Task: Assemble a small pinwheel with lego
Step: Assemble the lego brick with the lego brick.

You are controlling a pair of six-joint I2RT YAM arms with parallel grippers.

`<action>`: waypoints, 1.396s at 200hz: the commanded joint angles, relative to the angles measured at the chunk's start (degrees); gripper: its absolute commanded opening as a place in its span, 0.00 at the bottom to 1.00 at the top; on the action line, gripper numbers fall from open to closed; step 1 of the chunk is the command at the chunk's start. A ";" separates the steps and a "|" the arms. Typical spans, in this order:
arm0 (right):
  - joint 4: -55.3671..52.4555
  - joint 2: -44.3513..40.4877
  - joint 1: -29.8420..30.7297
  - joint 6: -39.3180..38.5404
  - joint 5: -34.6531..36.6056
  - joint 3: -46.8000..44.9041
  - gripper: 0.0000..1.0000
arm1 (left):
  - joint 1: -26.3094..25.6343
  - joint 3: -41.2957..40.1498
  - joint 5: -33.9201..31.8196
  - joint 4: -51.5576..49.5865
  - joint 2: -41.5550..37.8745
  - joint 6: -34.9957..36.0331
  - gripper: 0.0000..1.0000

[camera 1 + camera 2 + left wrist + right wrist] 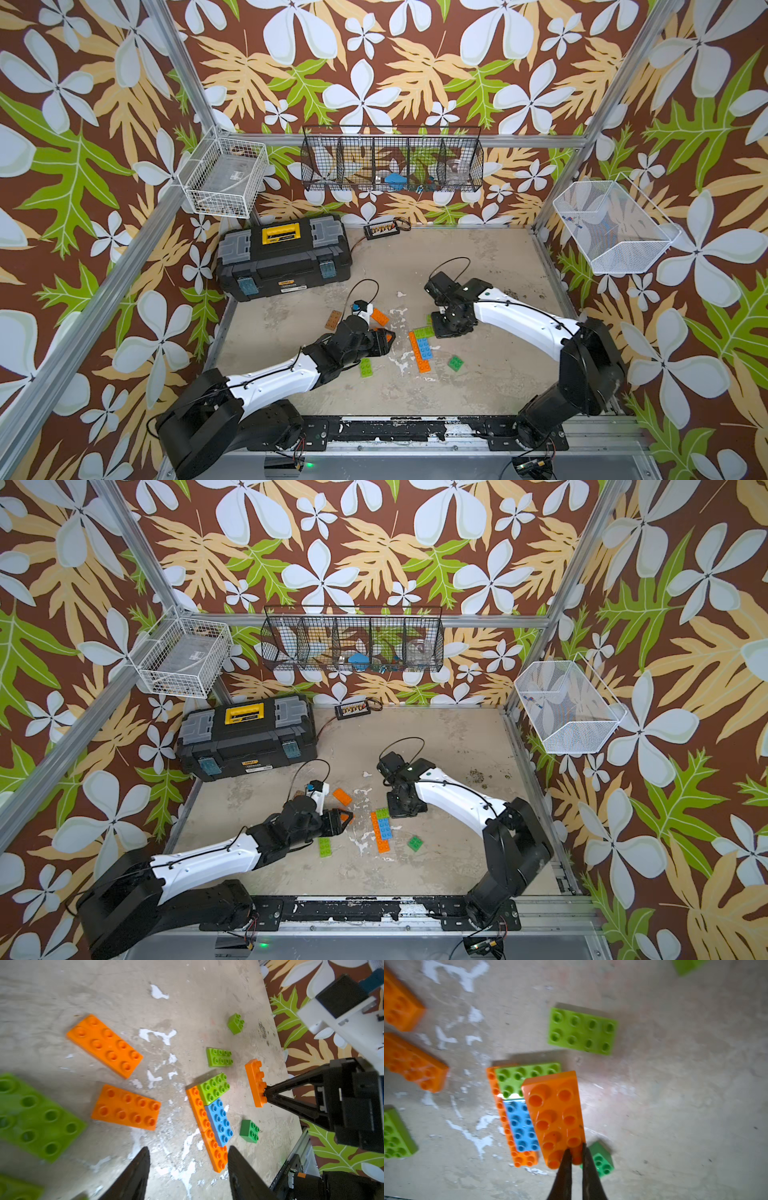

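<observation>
- Both top views, surface (478, 374): rough beige board w/ white chipped patches. The lego lies mid-surface.
- The build (419, 349): long orange base, flat, studs up, w/ lime + blue bricks pressed on top.
- Spares lie round the build, prob. left within easy reach: spare lime brick (366, 367), green square (456, 363), brown brick (333, 320) further off.
- Left wrist view, left claw (189, 1148): released, fingers apart, nothing betw. them, hovering above bare surface near the build's end. I read it as standing by to steady the base.
- Same view, right claw (267, 1095): clenched on the held orange brick (256, 1082). It pinches one short end; the brick hangs tilted, edge-on, just beside the build.
- Right wrist view: the held orange brick overlaps the blue brick (519, 1126) and top lime brick (517, 1078). Touching or not, I cannot tell.
- My judgement: the end-grip leaves most of the underside free to seat on studs. Prob. the next blade.
- Materials: glossy hard moulded plastic, 2x4 rectangles, round hollow studs. Slick faces, so a tip pinch could slip.
</observation>
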 commanded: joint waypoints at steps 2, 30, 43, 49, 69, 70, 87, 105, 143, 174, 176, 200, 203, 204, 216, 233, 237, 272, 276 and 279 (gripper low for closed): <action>-0.30 4.10 2.47 2.73 -0.70 5.37 0.09 | 4.33 -3.75 4.58 2.13 -3.85 -2.81 0.61; -0.77 9.46 4.90 3.55 -1.71 10.29 0.09 | 8.17 -7.21 7.17 2.44 -7.29 -3.84 0.61; -0.30 10.89 5.71 3.82 -2.41 11.05 0.08 | 8.55 -7.66 7.07 1.95 -8.25 -3.77 0.61; -0.16 11.49 6.03 4.02 -2.77 11.24 0.08 | 8.60 -7.70 7.06 1.63 -8.58 -3.64 0.61; 0.29 13.05 6.74 4.49 -3.50 11.53 0.08 | 8.65 -7.54 7.02 1.29 -8.68 -3.34 0.61; 0.33 13.17 6.79 4.51 -3.55 11.61 0.08 | 8.65 -7.54 7.04 1.31 -8.67 -3.34 0.61; 0.68 13.71 6.92 4.79 -3.83 11.32 0.08 | 8.64 -7.70 7.33 1.47 -8.33 -3.25 0.61; 0.87 14.14 6.94 4.99 -3.62 11.03 0.08 | 8.64 -7.82 7.68 1.69 -8.15 -3.16 0.61; 1.38 15.29 7.02 5.36 -3.25 10.48 0.08 | 8.64 -7.94 8.06 1.69 -7.98 -2.90 0.61; 1.37 16.48 6.92 5.48 -1.98 10.51 0.08 | 8.64 -7.91 8.07 1.82 -7.80 -2.90 0.61; 1.35 16.50 6.92 5.49 -1.87 10.51 0.08 | 8.64 -7.94 8.06 1.79 -7.85 -2.90 0.61; 0.94 17.06 6.92 5.48 -0.57 10.64 0.08 | 8.64 -7.89 8.19 2.04 -7.47 -2.81 0.61; 0.99 17.16 6.92 5.54 -0.46 10.71 0.08 | 8.64 -7.81 8.20 2.08 -7.43 -2.81 0.61; 0.99 17.16 6.92 5.56 -0.40 10.67 0.08 | 8.64 -7.81 8.21 2.10 -7.42 -2.81 0.61; 0.89 17.15 6.92 5.58 -0.17 10.66 0.08 | 8.64 -7.78 8.37 2.16 -7.23 -2.73 0.61; 0.74 16.98 6.92 5.60 0.01 10.62 0.08 | 8.64 -7.77 8.33 2.22 -7.07 -2.56 0.61; 0.77 16.89 6.92 5.60 0.13 10.62 0.08 | 8.66 -7.73 8.44 2.21 -7.00 -2.54 0.61; 0.14 17.02 6.92 5.75 1.47 10.94 0.08 | 8.64 -7.61 8.65 2.89 -6.17 -2.63 0.61; 0.19 17.06 6.92 5.70 1.51 10.89 0.08 | 8.64 -7.48 8.74 2.96 -6.05 -2.63 0.61; 0.20 17.16 6.92 5.68 1.70 10.95 0.08 | 8.64 -7.48 8.74 3.00 -6.01 -2.63 0.61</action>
